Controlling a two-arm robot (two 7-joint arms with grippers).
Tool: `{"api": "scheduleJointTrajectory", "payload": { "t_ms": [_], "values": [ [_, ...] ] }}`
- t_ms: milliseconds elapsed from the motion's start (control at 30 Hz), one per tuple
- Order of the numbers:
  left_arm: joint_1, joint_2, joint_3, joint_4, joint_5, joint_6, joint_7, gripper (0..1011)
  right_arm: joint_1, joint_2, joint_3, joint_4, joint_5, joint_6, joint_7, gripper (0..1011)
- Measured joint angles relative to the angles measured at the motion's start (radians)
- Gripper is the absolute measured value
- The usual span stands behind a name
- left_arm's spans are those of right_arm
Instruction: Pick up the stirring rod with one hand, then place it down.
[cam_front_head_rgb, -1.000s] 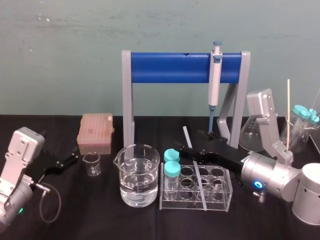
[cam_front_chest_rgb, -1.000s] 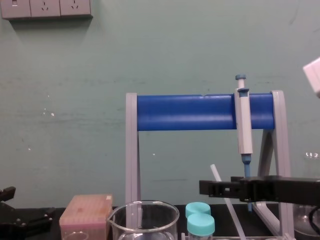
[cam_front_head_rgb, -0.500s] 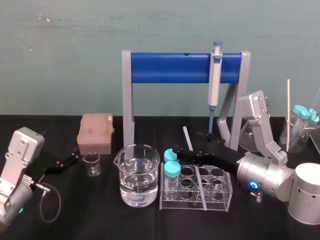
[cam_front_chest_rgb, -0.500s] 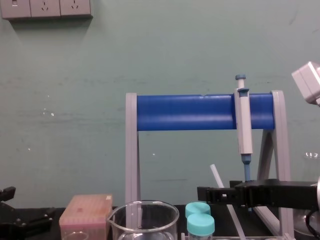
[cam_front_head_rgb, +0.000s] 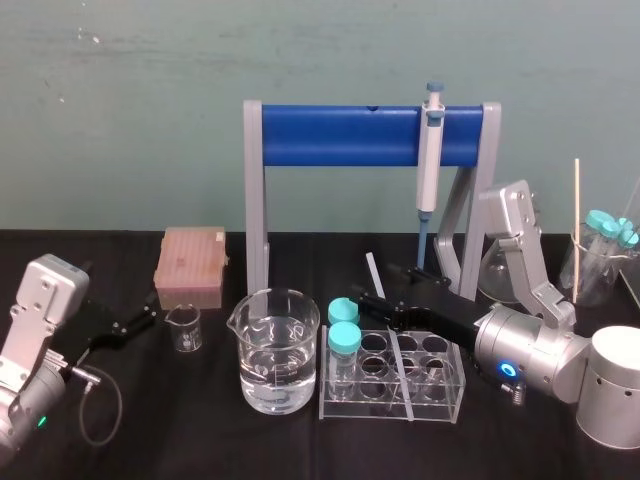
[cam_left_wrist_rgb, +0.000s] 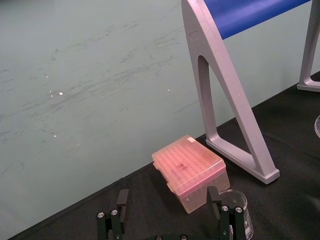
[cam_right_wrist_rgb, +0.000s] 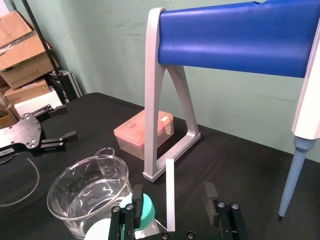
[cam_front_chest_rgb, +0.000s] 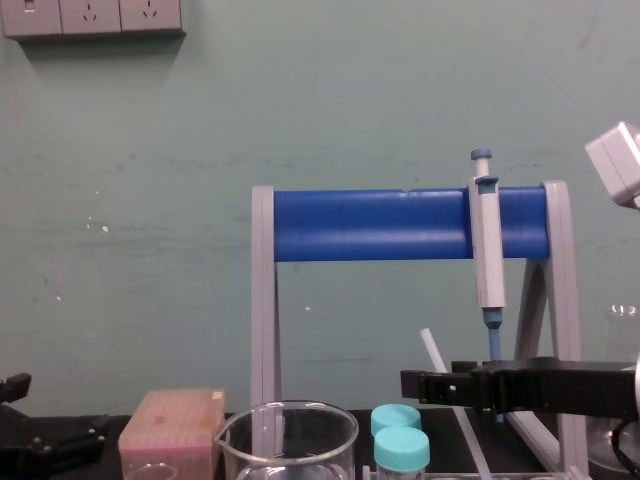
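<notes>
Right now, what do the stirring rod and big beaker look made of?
Stirring rod, between the right gripper's open jaws: frosted whitish, translucent, likely glass or plastic. Beaker: clear, glossy, see-through with liquid inside, probably glass.

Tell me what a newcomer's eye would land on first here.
The blue-barred stand at the table's middle dominates, with a pipette hanging near its right end. Just in front of it, the right gripper reaches in from the right, fingers open on either side of the stirring rod, which stands tilted at the clear tube rack. The left gripper lies parked, open, at the far left.
</notes>
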Motion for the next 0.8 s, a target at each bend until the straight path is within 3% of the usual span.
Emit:
{"api": "scheduleJointTrajectory", "payload": {
  "t_ms": [667, 800],
  "values": [
    [0.000, 0.000, 0.000, 0.000, 0.000, 0.000, 0.000, 1000, -0.001, 0.000, 0.001, 0.000, 0.001, 0.000, 0.002, 147],
    [0.000, 0.000, 0.000, 0.000, 0.000, 0.000, 0.000, 1000, -0.001, 0.000, 0.001, 0.000, 0.002, 0.000, 0.002, 69]
  ]
}}
